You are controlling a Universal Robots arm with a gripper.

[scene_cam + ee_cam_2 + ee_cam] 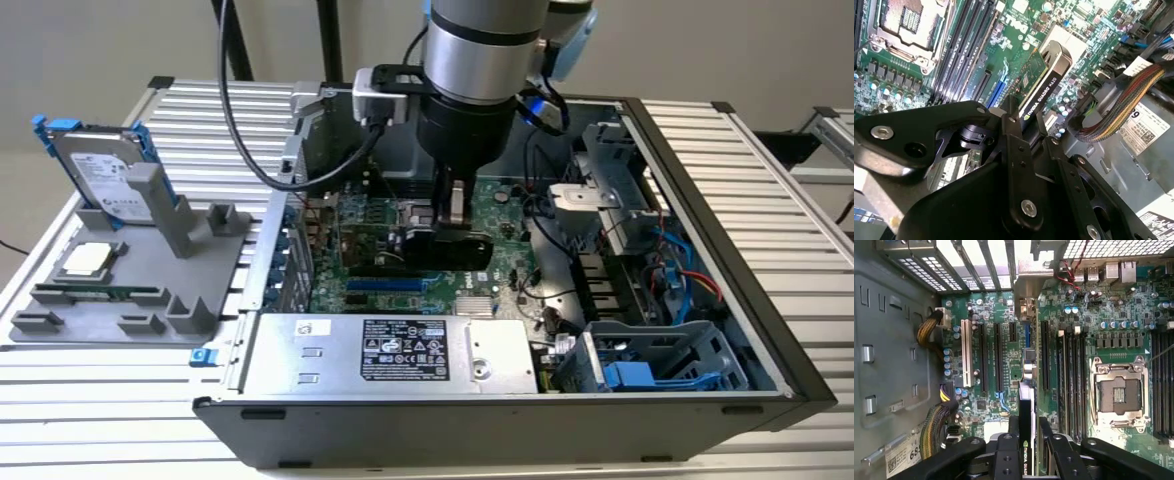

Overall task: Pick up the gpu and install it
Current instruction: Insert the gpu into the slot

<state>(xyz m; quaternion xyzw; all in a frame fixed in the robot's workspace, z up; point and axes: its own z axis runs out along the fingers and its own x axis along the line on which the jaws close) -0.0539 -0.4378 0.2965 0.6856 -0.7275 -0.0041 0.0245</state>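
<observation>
The gpu (pixel 434 252) stands on edge inside the open computer case (pixel 747 300), low over the green motherboard (pixel 501 215). My gripper (pixel 451 228) reaches straight down from the arm and is shut on the card's upper edge. In the second wrist view the gpu (pixel 1043 82) shows its black cooler and green board, and the black fingers (pixel 1013 131) of my gripper (pixel 1026 122) clamp both faces. In the first wrist view the gpu (pixel 1025 405) runs edge-on from my gripper (pixel 1028 429) along the black expansion slots (pixel 997 357). I cannot tell whether its lower edge touches a slot.
A grey fixture (pixel 200 235) on the exterior view's left holds a hard drive in a blue frame (pixel 107 175), a processor chip (pixel 87 258) and a memory stick (pixel 100 293). Inside the case are the power supply (pixel 387 355), a drive cage (pixel 654 360), cable bundles (pixel 1124 100) and the processor socket (pixel 1119 395).
</observation>
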